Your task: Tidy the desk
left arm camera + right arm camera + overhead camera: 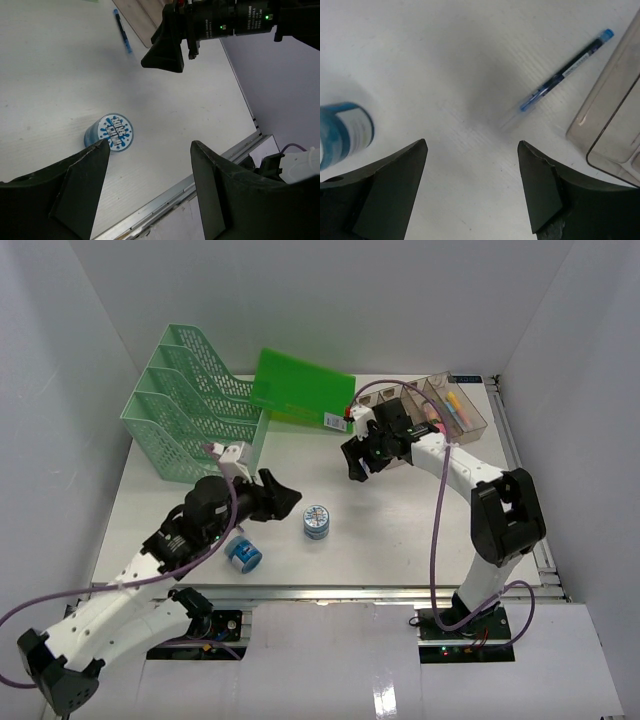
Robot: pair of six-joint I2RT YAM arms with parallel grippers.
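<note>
Left gripper spread, desk (white) lengthwise left-right

White desk, mesh rack, green folder, clear tray, blue pen, blue tub, another tub

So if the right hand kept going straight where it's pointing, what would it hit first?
Most likely bare desk: the open right hand tilts down at a white patch between the blue pen and the blue tub, touching neither. Depth is hard to judge.
</note>
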